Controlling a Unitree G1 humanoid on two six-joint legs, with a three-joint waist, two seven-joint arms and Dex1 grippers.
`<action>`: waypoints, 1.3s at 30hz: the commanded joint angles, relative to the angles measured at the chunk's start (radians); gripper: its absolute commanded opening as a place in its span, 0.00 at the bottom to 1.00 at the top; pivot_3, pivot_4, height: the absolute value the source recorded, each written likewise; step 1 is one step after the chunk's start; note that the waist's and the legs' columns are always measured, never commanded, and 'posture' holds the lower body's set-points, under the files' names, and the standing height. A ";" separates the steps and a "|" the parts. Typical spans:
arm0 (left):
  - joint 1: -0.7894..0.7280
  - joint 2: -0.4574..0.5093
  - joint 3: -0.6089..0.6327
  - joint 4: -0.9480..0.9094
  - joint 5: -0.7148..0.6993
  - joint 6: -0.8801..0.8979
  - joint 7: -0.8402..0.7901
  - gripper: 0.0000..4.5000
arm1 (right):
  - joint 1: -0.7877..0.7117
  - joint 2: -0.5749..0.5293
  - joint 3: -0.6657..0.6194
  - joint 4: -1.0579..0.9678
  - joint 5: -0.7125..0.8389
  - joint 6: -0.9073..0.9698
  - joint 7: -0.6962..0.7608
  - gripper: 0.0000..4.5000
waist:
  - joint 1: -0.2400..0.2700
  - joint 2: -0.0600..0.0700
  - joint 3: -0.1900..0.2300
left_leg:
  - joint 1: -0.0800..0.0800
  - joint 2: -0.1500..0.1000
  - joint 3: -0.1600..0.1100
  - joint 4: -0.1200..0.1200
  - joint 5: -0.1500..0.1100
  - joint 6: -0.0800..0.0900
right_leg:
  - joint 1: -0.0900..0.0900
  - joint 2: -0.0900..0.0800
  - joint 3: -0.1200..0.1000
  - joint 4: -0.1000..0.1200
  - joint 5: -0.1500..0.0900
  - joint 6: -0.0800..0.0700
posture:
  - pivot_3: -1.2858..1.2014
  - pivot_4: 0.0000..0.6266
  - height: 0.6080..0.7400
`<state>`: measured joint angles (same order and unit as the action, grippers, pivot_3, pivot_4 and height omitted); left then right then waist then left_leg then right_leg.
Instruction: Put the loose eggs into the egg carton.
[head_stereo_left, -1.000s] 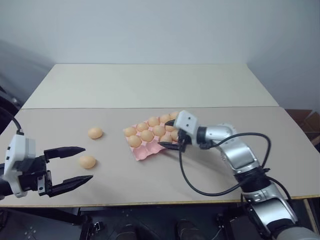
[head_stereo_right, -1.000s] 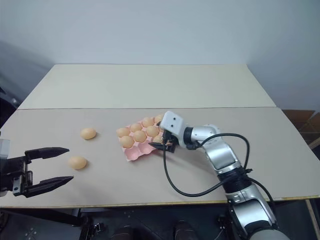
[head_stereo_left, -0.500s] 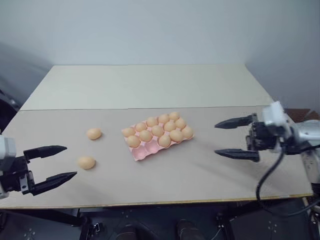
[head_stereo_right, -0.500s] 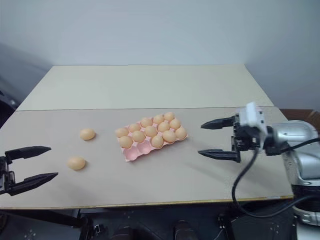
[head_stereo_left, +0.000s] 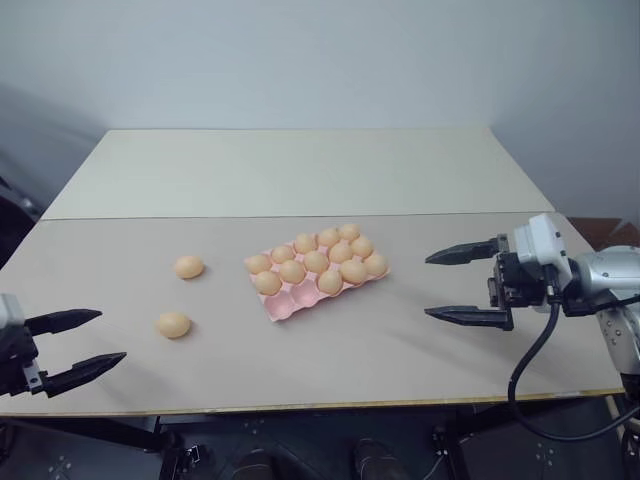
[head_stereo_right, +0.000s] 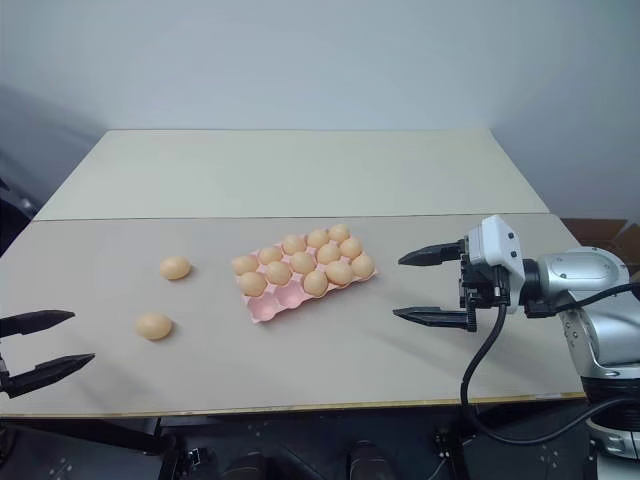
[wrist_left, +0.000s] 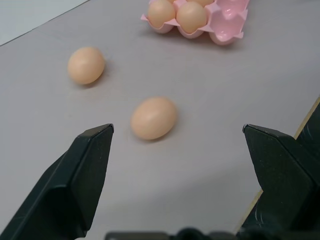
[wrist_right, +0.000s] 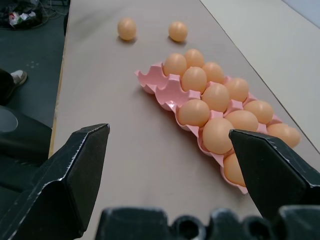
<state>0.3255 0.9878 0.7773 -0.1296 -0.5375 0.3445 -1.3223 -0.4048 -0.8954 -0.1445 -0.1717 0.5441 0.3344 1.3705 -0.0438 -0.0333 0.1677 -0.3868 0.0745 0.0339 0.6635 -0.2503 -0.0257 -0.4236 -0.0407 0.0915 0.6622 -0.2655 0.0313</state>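
Two loose eggs (head_stereo_left: 181, 296) on table (head_stereo_left: 300, 170), left of egg carton (head_stereo_left: 316, 268).

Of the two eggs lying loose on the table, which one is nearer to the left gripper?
The egg closer to the table's front edge: it lies just ahead of the open left gripper. The other loose egg lies farther back, toward the pink carton.

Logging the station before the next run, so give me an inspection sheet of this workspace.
Surface: tan table, second table behind.
Job's things: pink egg carton with two empty cups at its near end; two loose eggs lie to its left.
Clutter: nothing seen.
Grippers: left tool open, near the closer egg; right tool open, right of the carton, holding nothing.
Cables: black cable loops off the right wrist.
Surroundings: plain wall.
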 joint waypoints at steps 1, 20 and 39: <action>-0.037 0.011 -0.104 0.009 0.091 -0.084 0.041 1.00 | -0.004 -0.002 -0.006 -0.035 0.002 -0.022 -0.014 1.00 | 0.006 0.000 0.000 | 0.000 0.000 0.000 0.000 0.000 0.000 | 0.000 0.000 0.000 0.000 0.000 0.000 | 0.52 0.24 1.00; -0.469 -0.097 -0.595 0.353 0.359 -0.273 0.234 0.73 | -0.003 -0.005 -0.015 -0.092 0.027 -0.007 -0.053 1.00 | 0.008 0.000 0.000 | -0.001 0.000 0.000 0.000 0.000 0.000 | 0.000 0.000 0.000 0.001 0.000 0.000 | 0.52 0.24 1.00; -0.778 -0.367 -0.799 0.134 0.236 -0.165 0.279 0.46 | -0.023 0.022 0.013 -0.073 0.008 -0.031 -0.106 1.00 | 0.032 0.000 0.000 | -0.003 -0.002 -0.002 0.005 0.000 0.000 | 0.001 0.000 0.000 0.001 0.001 0.002 | 0.52 0.24 1.00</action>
<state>-0.4270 0.6157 -0.0156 0.0028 -0.3222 0.1960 -1.0641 -0.4173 -0.8731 -0.1203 -0.2305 0.5524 0.3275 1.2708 -0.0118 -0.0330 0.1675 -0.3905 0.0722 0.0313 0.6691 -0.2502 -0.0256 -0.4223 -0.0408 0.0915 0.6629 -0.2641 0.0333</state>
